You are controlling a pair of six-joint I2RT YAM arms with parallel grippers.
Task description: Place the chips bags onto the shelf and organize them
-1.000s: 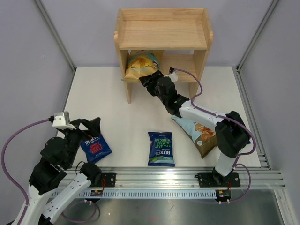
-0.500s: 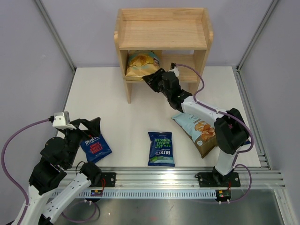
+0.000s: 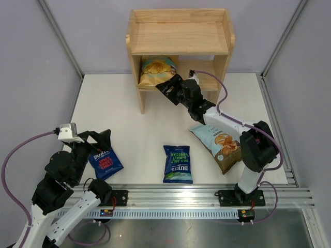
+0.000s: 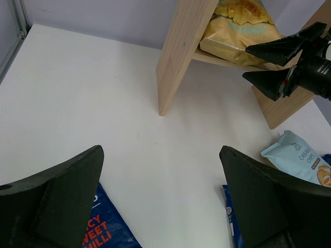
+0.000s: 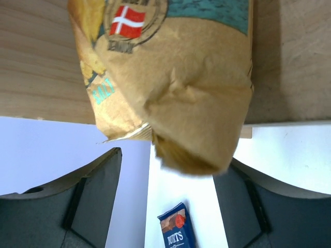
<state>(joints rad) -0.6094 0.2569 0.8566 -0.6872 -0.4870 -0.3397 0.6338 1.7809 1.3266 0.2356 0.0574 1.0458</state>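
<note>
Since one second earlier, the right arm has moved only slightly. The left arm and the bags on the table (image 3: 129,113) have not shifted.

Top external view: the yellow bag (image 3: 155,70) lies on the lower tier, at its left end, with its near edge at the front lip. The right gripper (image 3: 169,87) sits just in front of that edge. The cassava bag (image 3: 221,144) lies flat on the table under the right forearm. The green-lettered Burts bag (image 3: 178,163) lies at the near centre, and the red-lettered Burts bag (image 3: 106,162) lies near left. The left gripper (image 3: 98,140) hovers over the red-lettered bag's far edge.

Left wrist view: the left fingers (image 4: 62,191) are spread wide and grasp nothing, and a corner of the red-lettered bag shows beneath one of them. Across the table, the right gripper's jaws stand apart beside the yellow bag.

Right wrist view: the right fingers (image 5: 98,181) are released, one on either side of the yellow bag's crumpled corner, which overhangs the shelf's front edge (contact with the bag cannot be told). A small Burts bag shows on the table below.
</note>
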